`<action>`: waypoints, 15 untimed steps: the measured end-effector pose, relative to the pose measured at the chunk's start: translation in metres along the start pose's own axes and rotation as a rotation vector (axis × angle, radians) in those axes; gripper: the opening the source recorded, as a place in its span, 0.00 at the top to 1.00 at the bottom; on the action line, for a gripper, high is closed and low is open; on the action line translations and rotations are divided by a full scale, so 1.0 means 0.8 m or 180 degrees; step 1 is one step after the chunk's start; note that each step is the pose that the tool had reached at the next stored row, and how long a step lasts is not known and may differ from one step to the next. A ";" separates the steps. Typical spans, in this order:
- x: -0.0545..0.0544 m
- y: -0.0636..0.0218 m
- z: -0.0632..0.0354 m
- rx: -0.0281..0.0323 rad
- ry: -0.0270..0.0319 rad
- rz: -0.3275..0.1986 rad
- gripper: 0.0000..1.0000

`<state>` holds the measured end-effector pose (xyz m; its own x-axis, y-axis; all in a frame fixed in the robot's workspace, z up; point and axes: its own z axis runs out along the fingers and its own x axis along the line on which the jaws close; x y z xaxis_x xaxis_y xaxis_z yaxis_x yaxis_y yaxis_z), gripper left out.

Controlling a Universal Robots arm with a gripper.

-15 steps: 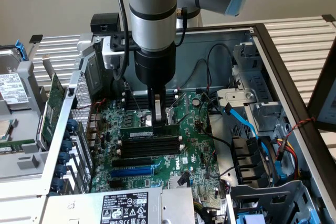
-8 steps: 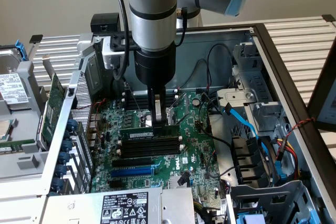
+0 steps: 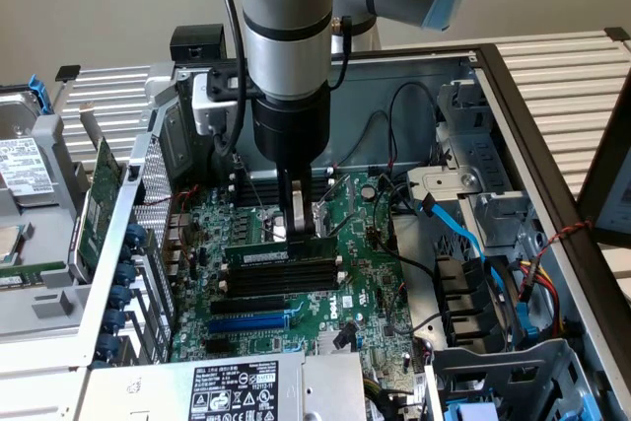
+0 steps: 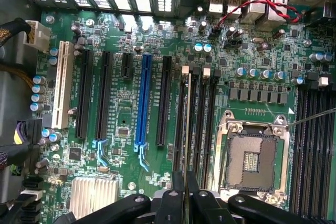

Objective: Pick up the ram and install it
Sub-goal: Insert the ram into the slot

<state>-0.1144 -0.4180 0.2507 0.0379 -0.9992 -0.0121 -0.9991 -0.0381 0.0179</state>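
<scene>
Ram (image 3: 262,255), a thin green stick with white label, stands on edge, clamped in the tool (image 3: 298,231).

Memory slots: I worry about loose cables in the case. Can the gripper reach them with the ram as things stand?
Probably yes: the gripper, shut on the ram, is right at the slots, with nothing lying across them. The cables run off to the exterior view's right.

- Ram (image 4: 187,124): edge-on in the wrist view, both faces hidden. Near end is buried between the fingers of the gripper (image 4: 185,195).
- Slot contact under the ram: perhaps touching, too small to tell.
- Arm (image 3: 286,36), above the ram: cut off by the picture's edge.
- Power supply (image 3: 197,386), nearer the camera than the ram: cut off, label print unreadable.
</scene>
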 end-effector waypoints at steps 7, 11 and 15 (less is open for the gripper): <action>0.001 0.000 0.001 -0.0007 -0.0006 0.0012 0.87; 0.001 0.000 0.003 -0.0007 -0.0006 0.0014 0.87; 0.001 0.000 0.006 -0.0007 -0.0006 0.0014 0.87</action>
<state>-0.1144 -0.4187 0.2459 0.0335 -0.9993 -0.0140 -0.9992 -0.0337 0.0200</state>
